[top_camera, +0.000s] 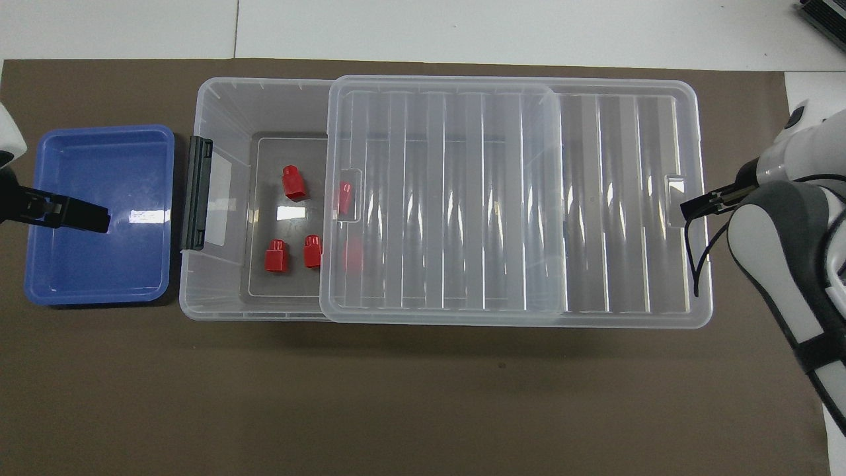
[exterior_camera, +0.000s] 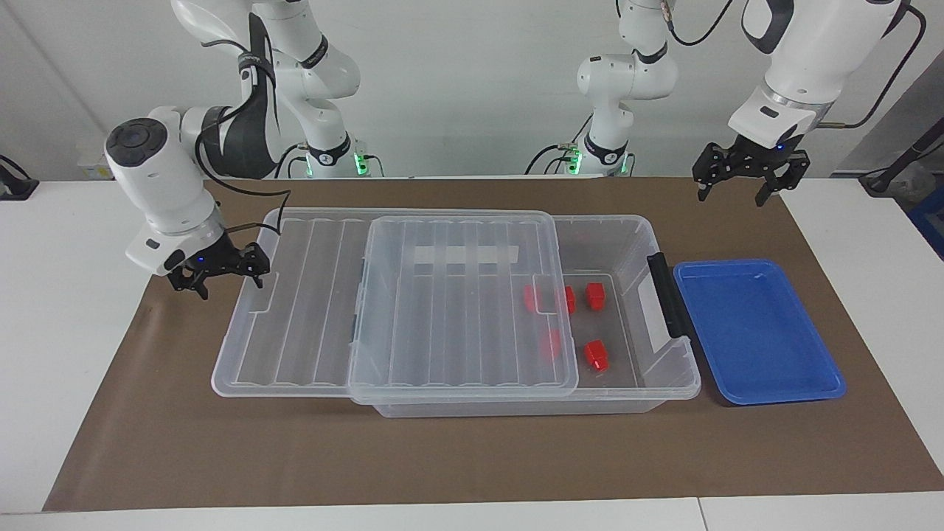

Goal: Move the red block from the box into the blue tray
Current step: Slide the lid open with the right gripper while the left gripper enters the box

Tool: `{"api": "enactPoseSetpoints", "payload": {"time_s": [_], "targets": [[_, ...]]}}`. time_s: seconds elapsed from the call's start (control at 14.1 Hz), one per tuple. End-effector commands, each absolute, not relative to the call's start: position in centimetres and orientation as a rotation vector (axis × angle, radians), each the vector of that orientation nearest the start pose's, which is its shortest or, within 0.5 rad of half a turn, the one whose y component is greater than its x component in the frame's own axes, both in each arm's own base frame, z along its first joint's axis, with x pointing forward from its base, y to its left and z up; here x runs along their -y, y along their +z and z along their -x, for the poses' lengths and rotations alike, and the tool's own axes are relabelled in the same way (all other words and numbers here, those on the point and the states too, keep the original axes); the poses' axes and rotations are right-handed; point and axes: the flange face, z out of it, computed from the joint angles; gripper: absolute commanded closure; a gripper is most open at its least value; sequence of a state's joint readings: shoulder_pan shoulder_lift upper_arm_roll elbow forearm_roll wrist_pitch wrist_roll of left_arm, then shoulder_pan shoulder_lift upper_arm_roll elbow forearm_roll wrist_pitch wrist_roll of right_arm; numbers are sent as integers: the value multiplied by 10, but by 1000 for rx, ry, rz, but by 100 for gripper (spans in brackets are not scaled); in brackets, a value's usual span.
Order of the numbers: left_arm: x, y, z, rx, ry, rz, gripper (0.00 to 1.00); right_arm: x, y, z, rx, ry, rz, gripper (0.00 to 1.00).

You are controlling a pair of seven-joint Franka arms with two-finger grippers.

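Observation:
The box (exterior_camera: 664, 376) is a clear bin with its ribbed lid (exterior_camera: 391, 302) slid partway off toward the right arm's end. Several red blocks lie in it: three in the uncovered part, one of them (exterior_camera: 596, 355) (top_camera: 275, 256) standing free, and two under the lid's edge. The blue tray (exterior_camera: 759, 332) (top_camera: 99, 264) lies empty beside the box's black handle (exterior_camera: 667, 295). My left gripper (exterior_camera: 730, 193) (top_camera: 79, 213) is open and empty, raised over the tray. My right gripper (exterior_camera: 228, 284) (top_camera: 694, 206) is open at the lid's overhanging end; I cannot tell whether it touches the lid.
A brown mat (exterior_camera: 472, 457) covers the table under the box and tray. The lid (top_camera: 515, 198) overhangs the box toward the right arm's end. White table shows past the mat's edges.

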State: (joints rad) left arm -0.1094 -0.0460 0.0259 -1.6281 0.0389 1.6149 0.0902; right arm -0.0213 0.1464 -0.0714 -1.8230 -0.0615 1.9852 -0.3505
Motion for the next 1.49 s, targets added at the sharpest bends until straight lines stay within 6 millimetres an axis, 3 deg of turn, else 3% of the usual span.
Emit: {"api": "enactPoseSetpoints", "payload": {"time_s": [0.0,0.14,0.28,0.5,0.57,0.92,1.07,1.35,1.42], "targets": [[51,630,-544,24,-160,3114,0,83,456,-596,538,29,3176,0],[70,625,-546,209,-215,3122,0,93,457,-595,564,33,3172,1],[92,615,-546,319,-237,3125,0,90,460,-596,563,24,3172,0],[113,598,-550,374,-252,3126,0,88,463,-596,563,17,3174,0],[132,588,-551,331,-242,3133,0,86,466,-596,564,23,3172,0],[184,513,-573,324,-227,3110,0,67,492,-591,501,24,3174,0],[193,480,-579,309,-234,3114,0,59,506,-586,435,3,3183,0],[197,443,-586,310,-241,3116,0,29,531,-573,180,-23,3193,0],[205,422,-591,327,-247,3097,0,19,539,-569,128,-37,3191,0]]}}
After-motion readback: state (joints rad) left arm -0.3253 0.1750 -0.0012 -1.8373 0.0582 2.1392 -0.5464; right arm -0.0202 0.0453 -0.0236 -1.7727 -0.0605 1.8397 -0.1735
